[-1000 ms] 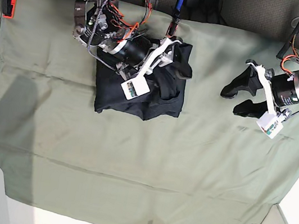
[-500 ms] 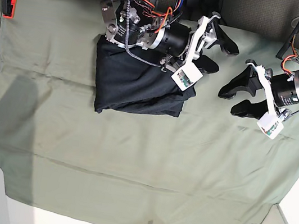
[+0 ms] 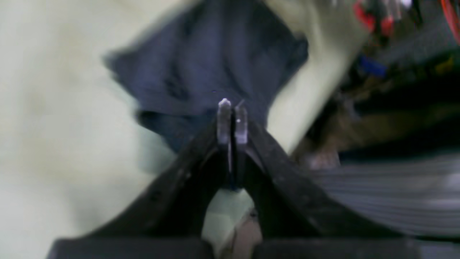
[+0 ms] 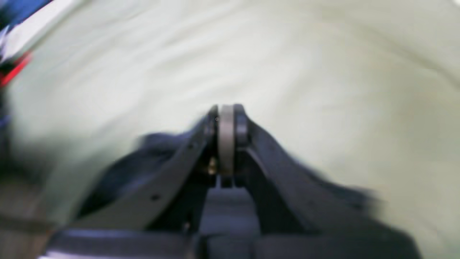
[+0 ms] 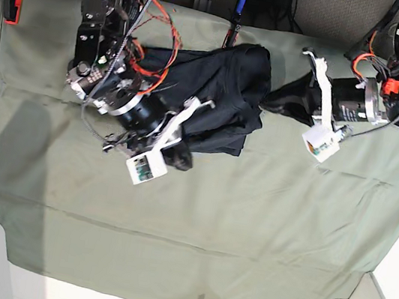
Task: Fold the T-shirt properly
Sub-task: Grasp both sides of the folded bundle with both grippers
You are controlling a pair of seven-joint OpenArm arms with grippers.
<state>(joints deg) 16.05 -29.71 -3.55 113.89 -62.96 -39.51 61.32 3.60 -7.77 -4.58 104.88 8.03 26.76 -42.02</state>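
Both claws, left [image 5: 277, 101] and right [image 5: 179, 160], pinched closed beside the T-shirt [image 5: 228, 86].

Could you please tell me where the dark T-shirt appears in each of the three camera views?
Base: the T-shirt lies bunched at upper centre, between the two arms.
Left wrist: blurred, upper middle, beyond the shut left gripper.
Right wrist: blurred, lower middle, beside the fingers.
Shared landmark: the green cloth under everything.

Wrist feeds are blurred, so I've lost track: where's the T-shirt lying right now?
In the base view, the T-shirt lies bunched on the green sheet near the far edge, centre-left, between the right gripper and the left gripper.
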